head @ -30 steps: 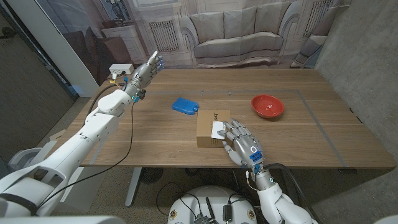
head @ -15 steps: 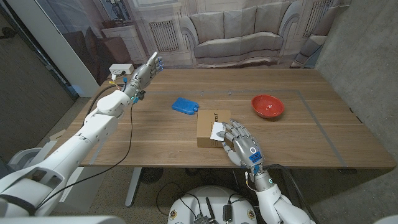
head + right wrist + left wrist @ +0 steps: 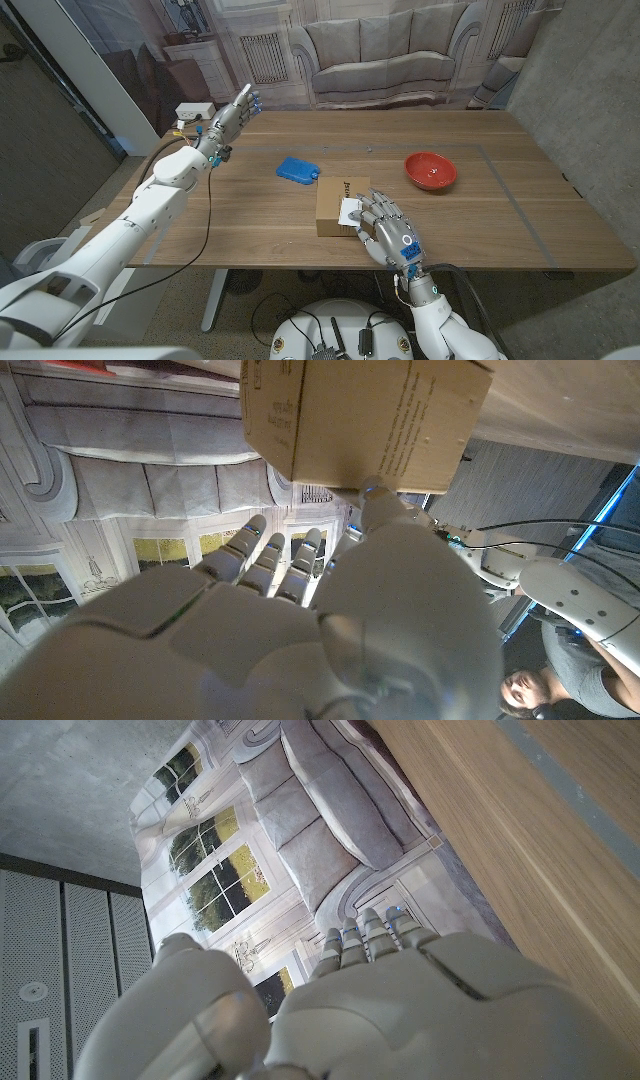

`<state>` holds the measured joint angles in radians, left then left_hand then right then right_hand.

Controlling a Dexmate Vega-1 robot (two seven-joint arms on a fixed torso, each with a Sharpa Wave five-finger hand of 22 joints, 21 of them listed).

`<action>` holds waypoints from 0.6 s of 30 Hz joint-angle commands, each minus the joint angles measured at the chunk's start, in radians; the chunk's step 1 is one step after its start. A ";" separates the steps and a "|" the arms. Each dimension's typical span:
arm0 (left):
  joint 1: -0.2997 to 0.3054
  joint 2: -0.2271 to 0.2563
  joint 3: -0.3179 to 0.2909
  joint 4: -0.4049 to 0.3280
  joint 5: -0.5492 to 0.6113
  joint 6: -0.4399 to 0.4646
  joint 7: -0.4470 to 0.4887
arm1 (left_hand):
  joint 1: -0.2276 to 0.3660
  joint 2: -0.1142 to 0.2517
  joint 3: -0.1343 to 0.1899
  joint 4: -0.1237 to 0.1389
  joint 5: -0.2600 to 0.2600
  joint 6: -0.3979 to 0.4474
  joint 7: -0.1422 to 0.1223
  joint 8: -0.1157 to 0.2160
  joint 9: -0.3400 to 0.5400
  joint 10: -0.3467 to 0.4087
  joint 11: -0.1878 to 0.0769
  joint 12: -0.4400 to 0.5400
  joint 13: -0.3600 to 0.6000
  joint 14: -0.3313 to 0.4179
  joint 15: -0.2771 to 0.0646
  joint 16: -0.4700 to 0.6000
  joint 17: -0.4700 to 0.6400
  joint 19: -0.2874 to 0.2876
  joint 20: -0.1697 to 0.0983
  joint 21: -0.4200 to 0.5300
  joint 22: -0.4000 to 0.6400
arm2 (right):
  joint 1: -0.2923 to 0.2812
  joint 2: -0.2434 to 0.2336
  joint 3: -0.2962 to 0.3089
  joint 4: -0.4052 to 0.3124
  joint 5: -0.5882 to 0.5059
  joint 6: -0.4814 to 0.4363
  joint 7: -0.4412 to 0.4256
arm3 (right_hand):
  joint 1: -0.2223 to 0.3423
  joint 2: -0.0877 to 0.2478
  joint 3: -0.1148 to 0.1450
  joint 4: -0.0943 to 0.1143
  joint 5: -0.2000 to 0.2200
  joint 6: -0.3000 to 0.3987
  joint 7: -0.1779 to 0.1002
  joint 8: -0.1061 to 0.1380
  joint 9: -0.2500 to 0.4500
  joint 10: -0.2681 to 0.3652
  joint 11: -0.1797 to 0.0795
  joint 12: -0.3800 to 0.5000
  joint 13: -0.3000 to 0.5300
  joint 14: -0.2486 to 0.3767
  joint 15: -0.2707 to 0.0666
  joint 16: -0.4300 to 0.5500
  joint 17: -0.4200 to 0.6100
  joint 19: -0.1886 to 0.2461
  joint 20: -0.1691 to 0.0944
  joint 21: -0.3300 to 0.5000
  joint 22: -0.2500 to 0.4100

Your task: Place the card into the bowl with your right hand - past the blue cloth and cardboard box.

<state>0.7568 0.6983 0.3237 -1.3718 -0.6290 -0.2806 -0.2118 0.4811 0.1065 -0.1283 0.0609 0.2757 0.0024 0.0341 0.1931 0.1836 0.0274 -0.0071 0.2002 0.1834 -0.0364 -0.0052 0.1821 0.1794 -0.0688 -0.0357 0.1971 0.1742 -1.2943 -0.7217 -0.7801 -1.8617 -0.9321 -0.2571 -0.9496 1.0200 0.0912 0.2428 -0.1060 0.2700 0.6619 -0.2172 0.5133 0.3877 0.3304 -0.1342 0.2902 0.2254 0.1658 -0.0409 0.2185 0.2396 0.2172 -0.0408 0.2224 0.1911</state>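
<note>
Presently the right hand [image 3: 385, 228] sits at the near right corner of the cardboard box [image 3: 335, 205], fingers reaching over the white card [image 3: 350, 210] that lies on the box top by that corner; whether the fingers actually pinch the card cannot be told from these views, since the hand hides the contact; in the right wrist view the box [image 3: 360, 420] looms just past the fingertips [image 3: 262, 555], which look loosely extended rather than clenched. The left hand [image 3: 232, 115] is raised over the far left edge of the table [image 3: 500, 225], fingers apart and holding nothing; it plays no part. The blue cloth [image 3: 296, 169] lies just beyond the box on its left; the red bowl [image 3: 430, 171] stands well apart to the right, empty as far as can be seen.

Recommendation: secure the card by thumb and finger at its edge before any lift; raise it straight off the box so the box is not dragged; carry it right to the bowl, release low over its centre.
</note>
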 commanded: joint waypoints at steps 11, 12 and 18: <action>0.043 0.016 -0.020 -0.036 -0.008 -0.004 0.024 | 0.009 0.000 -0.013 0.001 0.000 0.002 0.003 0.004 0.004 -0.001 -0.001 0.003 0.006 -0.008 -0.001 0.005 0.004 -0.011 -0.026 0.001 0.006 | -0.007 0.011 0.020 -0.016 0.009 0.045 -0.064 | -0.022 0.022 -0.018 0.011 -0.016 0.156 0.004 0.085 0.004 0.084 -0.033 0.034 0.005 0.061 -0.080 0.017 0.008 0.025 -0.086 0.008 0.003; 0.044 0.017 -0.021 -0.035 -0.009 -0.005 0.023 | 0.009 0.000 -0.013 0.001 0.000 0.002 0.003 0.004 0.004 -0.001 -0.001 0.003 0.006 -0.007 -0.001 0.006 0.004 -0.011 -0.027 0.001 0.006 | -0.007 0.012 0.021 -0.017 0.009 0.047 -0.066 | -0.024 0.026 -0.019 0.014 -0.019 0.166 0.005 0.090 0.002 0.091 -0.037 0.036 0.005 0.065 -0.084 0.019 0.010 0.027 -0.087 0.009 0.003; 0.050 0.017 -0.024 -0.036 -0.011 -0.010 0.025 | 0.009 0.000 -0.014 0.001 -0.001 0.002 0.003 0.004 0.004 -0.001 -0.001 0.003 0.006 -0.008 -0.001 0.005 0.004 -0.011 -0.027 0.001 0.006 | -0.010 0.013 0.027 -0.026 0.011 0.055 -0.072 | -0.034 0.033 -0.024 0.021 -0.031 0.189 0.002 0.098 -0.008 0.111 -0.041 0.043 0.005 0.087 -0.089 0.027 0.015 0.041 -0.092 0.014 0.004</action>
<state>0.7920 0.7112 0.3070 -1.3995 -0.6363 -0.2846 -0.1931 0.4811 0.1065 -0.1370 0.0611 0.2757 0.0024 0.0340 0.1931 0.1836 0.0274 -0.0071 0.2002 0.1834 -0.0364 -0.0052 0.1822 0.1794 -0.0688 -0.0357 0.1971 0.1742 -1.3006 -0.7131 -0.7634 -1.8769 -0.9271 -0.2215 -1.0025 0.9935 0.1176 0.2193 -0.0885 0.2473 0.8383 -0.2146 0.6041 0.3788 0.4323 -0.1716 0.3309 0.2254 0.2391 -0.0389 0.2379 0.2502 0.2459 -0.0371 0.2296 0.1933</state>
